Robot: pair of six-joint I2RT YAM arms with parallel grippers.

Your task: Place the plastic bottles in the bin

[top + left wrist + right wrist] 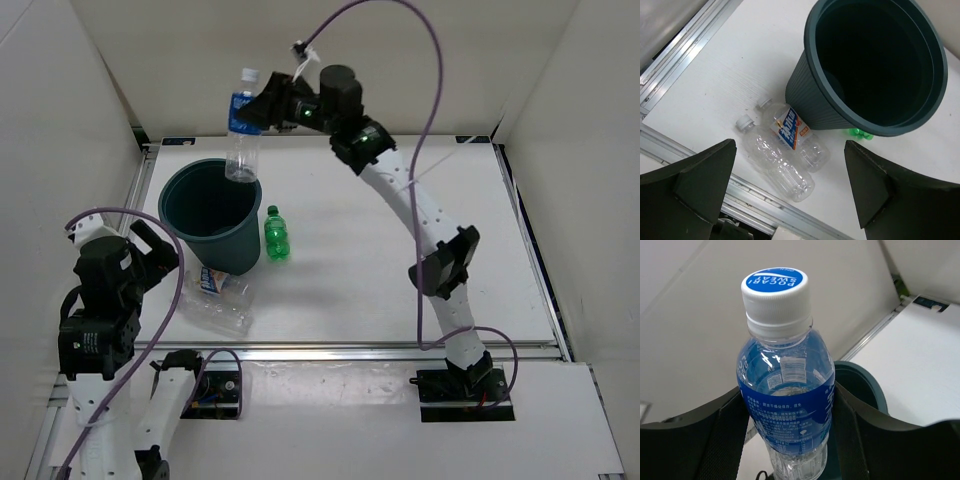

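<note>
My right gripper (250, 112) is shut on the clear blue-labelled bottle (242, 125) with a white cap, holding it upright above the far rim of the dark teal bin (178, 222). In the right wrist view the bottle (787, 405) sits between both fingers, with the bin (867, 387) behind and below. A green bottle (275, 234) lies on the table right of the bin. Two clear bottles, one with a blue-and-orange label (222, 298), lie in front of the bin; they show in the left wrist view (785, 157). My left gripper (790, 190) is open and empty, above and to the left of them.
White walls enclose the table on three sides. An aluminium rail (400, 350) runs along the near edge, close to the two lying bottles. A purple cable (420, 60) loops above the right arm.
</note>
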